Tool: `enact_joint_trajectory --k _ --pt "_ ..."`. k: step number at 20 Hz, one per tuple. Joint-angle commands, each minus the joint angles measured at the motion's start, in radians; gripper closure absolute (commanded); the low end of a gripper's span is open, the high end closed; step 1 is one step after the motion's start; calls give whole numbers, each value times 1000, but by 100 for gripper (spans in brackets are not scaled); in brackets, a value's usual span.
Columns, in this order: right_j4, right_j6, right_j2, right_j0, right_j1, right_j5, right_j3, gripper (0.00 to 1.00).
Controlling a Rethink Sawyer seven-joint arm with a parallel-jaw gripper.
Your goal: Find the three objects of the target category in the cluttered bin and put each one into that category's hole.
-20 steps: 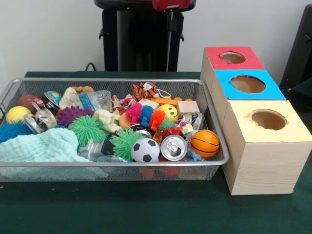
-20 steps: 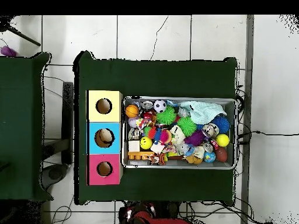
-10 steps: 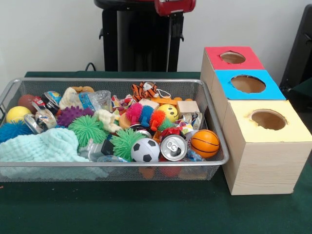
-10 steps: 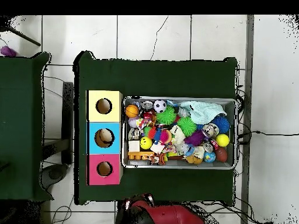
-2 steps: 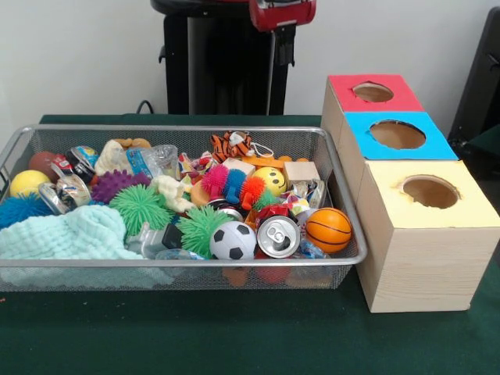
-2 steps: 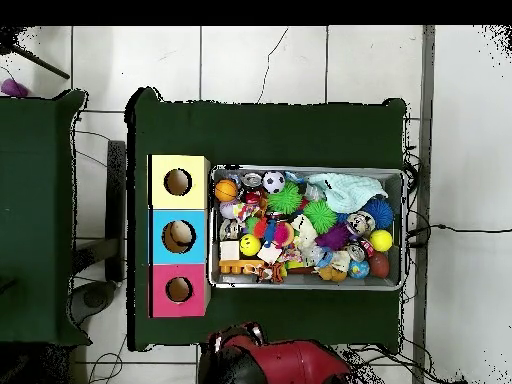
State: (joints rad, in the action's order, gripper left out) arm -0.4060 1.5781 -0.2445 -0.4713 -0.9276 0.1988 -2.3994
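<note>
— Where is the arm?
— At the front view's top edge, behind the wire bin; whether its gripper is released or clenched cannot be told.

— And the bin's contents?
— A jumble: soccer ball, soda can and basketball along the near right rim (green spiky ball further left). Right of the bin stand the yellow box, blue box and red box.

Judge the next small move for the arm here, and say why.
Probably swing the arm out over the wire bin and begin lowering toward a candidate. It is drawn back at the table's edge, nothing is held, and the bin is full. The basketball and soccer ball sit exposed on top near the yellow box, so they look easiest, if balls are the target.
</note>
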Motion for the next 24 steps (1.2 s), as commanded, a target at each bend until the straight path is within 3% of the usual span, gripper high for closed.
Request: enact_joint_trajectory --k 1,5,9,15,24 --pt "-73 23 -49 -14 54 6 132 100" --pt "-84 97 8 3 37 -68 78 100" --pt "-89 98 4 -28 24 -69 61 100" --pt "-103 22 -69 -131 25 -22 58 100" --pt "-96 -79 -195 -208 0 95 104 100"
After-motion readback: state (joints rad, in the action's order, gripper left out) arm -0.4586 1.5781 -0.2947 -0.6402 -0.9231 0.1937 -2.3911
